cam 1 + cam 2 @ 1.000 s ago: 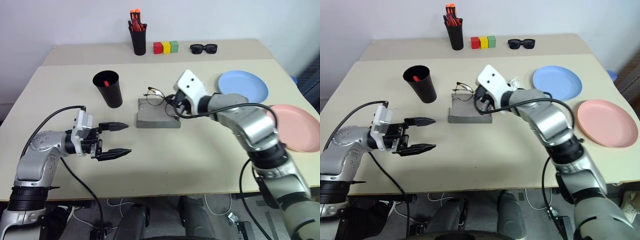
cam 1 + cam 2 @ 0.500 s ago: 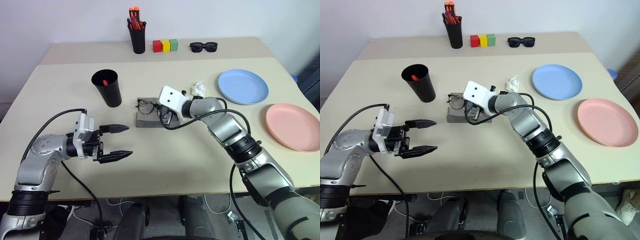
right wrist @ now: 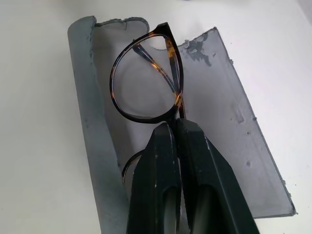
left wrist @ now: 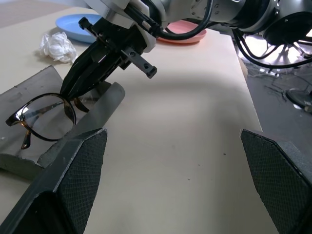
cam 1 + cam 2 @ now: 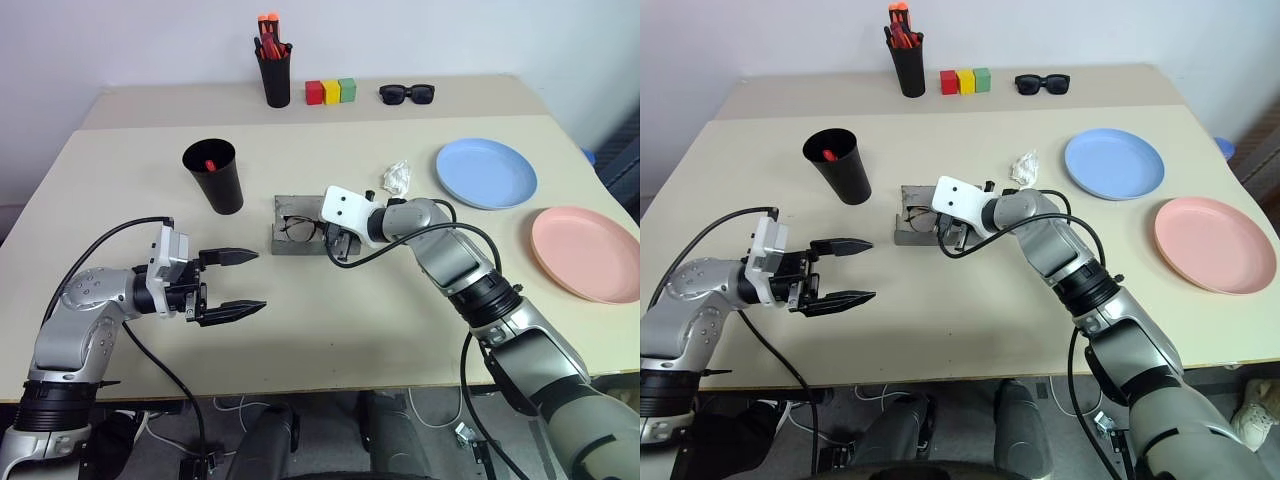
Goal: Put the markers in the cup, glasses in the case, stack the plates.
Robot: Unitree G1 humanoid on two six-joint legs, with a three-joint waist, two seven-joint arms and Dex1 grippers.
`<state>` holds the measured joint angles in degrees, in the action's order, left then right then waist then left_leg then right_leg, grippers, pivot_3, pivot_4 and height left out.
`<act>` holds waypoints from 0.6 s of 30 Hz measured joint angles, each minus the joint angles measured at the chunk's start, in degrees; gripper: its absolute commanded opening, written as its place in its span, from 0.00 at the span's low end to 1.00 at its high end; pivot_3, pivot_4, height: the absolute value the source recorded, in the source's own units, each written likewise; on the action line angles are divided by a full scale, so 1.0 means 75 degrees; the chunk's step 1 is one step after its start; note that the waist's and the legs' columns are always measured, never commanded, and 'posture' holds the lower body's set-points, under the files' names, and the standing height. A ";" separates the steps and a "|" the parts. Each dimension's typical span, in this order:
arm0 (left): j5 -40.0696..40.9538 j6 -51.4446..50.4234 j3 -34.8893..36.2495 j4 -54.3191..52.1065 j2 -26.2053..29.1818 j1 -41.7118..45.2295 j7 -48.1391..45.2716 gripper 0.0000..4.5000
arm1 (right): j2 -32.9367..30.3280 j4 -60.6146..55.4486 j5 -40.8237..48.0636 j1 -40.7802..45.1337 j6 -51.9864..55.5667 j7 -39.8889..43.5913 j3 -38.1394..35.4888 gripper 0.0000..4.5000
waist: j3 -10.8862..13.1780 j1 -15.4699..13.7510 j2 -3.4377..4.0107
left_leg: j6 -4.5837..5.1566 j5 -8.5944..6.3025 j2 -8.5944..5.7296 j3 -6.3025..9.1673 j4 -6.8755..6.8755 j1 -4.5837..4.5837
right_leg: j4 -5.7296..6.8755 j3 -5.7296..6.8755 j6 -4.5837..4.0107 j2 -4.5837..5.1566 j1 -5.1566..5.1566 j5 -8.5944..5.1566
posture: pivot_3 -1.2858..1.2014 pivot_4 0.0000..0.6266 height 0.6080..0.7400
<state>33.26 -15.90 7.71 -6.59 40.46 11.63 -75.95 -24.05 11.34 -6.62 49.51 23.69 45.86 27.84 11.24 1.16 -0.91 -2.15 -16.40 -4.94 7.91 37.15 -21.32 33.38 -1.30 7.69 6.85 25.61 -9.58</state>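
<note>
since the earlier frame the right tool [image 5: 334, 243] has come down from above the far edge of the case [image 5: 300, 238] and brought the glasses [image 5: 299, 229] with them; they now lie inside the open grey case near the middle of the table [image 5: 330, 330], where before they hung at its rim. the right tool is pinched tight on the frame near the bridge, fingertips low over the tray, most likely to seat the glasses flat before letting go. the left tool [image 5: 231, 283] has kept its place, spread wide and holding nothing, level above bare table, probably waiting to help shut the lid.

count: one case, one pair of glasses, one black cup [image 5: 216, 176] with a red marker [image 5: 211, 165] showing in it (i cannot tell if a second is inside), and two plates, blue [image 5: 485, 172] and pink [image 5: 586, 252], lying apart and unstacked.
</note>
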 measured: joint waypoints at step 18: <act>-0.0009 0.0082 -0.0002 0.0078 0.0003 0.0064 0.0083 1.00 | 0.0191 0.0040 -0.0097 0.0009 0.0022 0.0127 -0.0436 0.99 | 0.0000 0.0005 0.0000 | -0.0001 0.0001 0.0000 0.0000 0.0000 0.0001 | 0.0001 0.0000 -0.0001 0.0000 0.0000 0.0001 | 0.52 0.24 1.00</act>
<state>33.19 -15.28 7.69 -6.01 40.48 12.11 -75.33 -22.62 11.64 -7.35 49.57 23.86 46.81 24.57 11.24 1.20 -0.91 -2.15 -16.40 -4.94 7.91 37.15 -21.32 33.39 -1.30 7.68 6.85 25.61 -9.57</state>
